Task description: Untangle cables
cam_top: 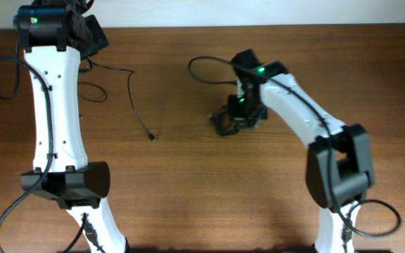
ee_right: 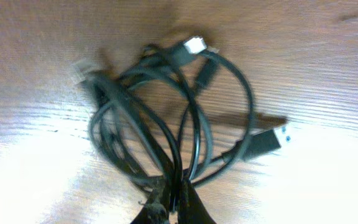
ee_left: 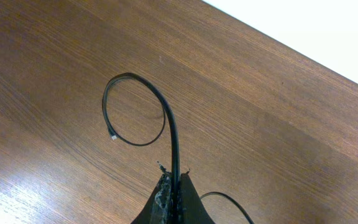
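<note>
On our brown wooden bench (cam_top: 188,183), left end effector (ee_left: 174,186) tight on one thin black cord (ee_left: 173,143), right end effector (ee_right: 176,194) tight on the tangled black cable bundle (ee_right: 135,118).

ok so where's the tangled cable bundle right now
In the overhead view the tangled bundle hangs right of centre just above the table, the right fingers shut on its strands; a separate cable lies apart to its left.

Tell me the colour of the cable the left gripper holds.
Black. The left wrist view shows it best: the cable loops out from the left gripper.
</note>
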`<state>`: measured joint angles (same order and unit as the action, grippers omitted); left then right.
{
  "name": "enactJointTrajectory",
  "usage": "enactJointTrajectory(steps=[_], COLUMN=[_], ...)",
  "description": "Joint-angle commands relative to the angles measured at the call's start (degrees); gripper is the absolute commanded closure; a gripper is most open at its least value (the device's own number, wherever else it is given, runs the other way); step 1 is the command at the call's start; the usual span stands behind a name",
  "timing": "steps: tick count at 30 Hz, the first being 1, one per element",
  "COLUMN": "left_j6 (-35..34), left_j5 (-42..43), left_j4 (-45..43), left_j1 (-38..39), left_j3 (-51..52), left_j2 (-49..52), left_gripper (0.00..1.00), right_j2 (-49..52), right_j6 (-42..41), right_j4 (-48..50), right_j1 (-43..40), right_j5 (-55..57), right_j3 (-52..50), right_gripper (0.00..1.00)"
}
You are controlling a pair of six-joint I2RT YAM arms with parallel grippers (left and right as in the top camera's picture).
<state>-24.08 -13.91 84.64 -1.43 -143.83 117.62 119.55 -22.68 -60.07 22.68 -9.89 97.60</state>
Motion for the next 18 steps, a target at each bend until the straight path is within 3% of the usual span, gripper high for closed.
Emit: enactJointTrajectory(steps=[1, 18], left_j6=[-0.76, -0.72], left_j5=[1.36, 2.36], left_j4=[-0.02, 0.04], left_j1=[-0.22, -0.24], left_j3=[0.28, 0.28], left_j2=[0.24, 0.39], left_gripper=[1.0, 1.0], right_j2=[-4.31, -3.45], right_j6=[0.44, 2.51], right_j4=[-0.42, 3.58], right_j1=[-0.28, 3.19], right_j5=[0.87, -4.5], right_j3=[0.28, 0.07], right_gripper=[0.96, 0.96])
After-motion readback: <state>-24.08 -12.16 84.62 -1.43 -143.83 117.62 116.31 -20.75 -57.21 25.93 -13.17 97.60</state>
